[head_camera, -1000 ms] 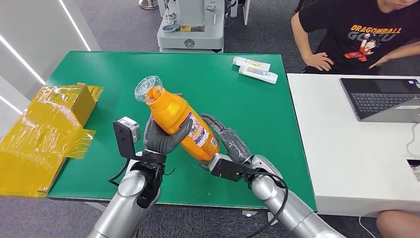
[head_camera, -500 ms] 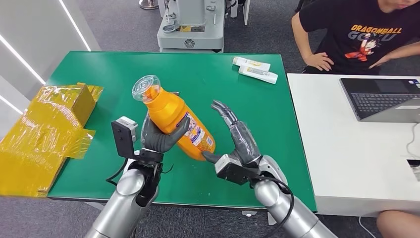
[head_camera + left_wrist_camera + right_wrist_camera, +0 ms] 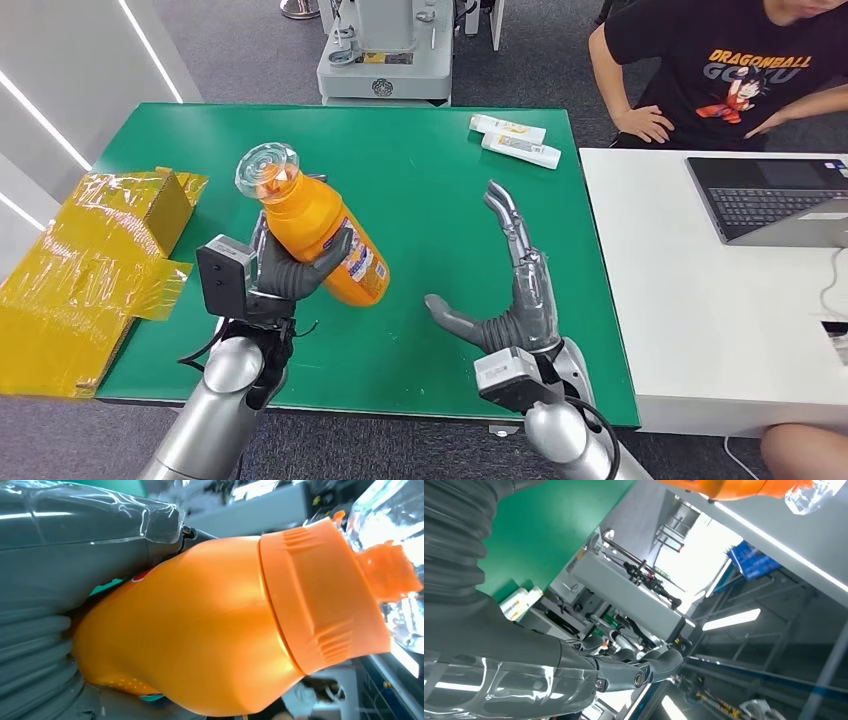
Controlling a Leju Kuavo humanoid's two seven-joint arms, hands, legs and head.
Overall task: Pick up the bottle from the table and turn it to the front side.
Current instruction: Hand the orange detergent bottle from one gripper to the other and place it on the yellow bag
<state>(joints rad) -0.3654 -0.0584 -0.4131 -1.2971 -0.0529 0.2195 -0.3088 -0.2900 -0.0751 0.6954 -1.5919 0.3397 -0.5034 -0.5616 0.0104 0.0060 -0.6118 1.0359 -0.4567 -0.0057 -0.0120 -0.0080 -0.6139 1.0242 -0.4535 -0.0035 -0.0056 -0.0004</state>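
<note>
Inside the left hand [image 3: 290, 268] sits the bottle [image 3: 318, 238], lifted clear of the green table [image 3: 440, 180]; the fingers wrap its orange body from below and behind, the thumb crossing the front near the label, so the hold is a full clasp around the middle; the left wrist view shows the same body [image 3: 200, 630] pressed against the grey palm cover, with the ribbed orange collar beyond. From that hand the long axis runs up and away toward the robot's left, the clear cap [image 3: 267, 168] at the high far end and the base low, pointing toward the right hand [image 3: 515, 290]; the label faces partly right and down, so I judge the turn to the front is not finished. Off to the right, well apart from the base, the right hand stands over the table with fingers spread and thumb out, holding nothing; the left hand alone carries the bottle, so any further rotation looks to depend on its wrist.
</note>
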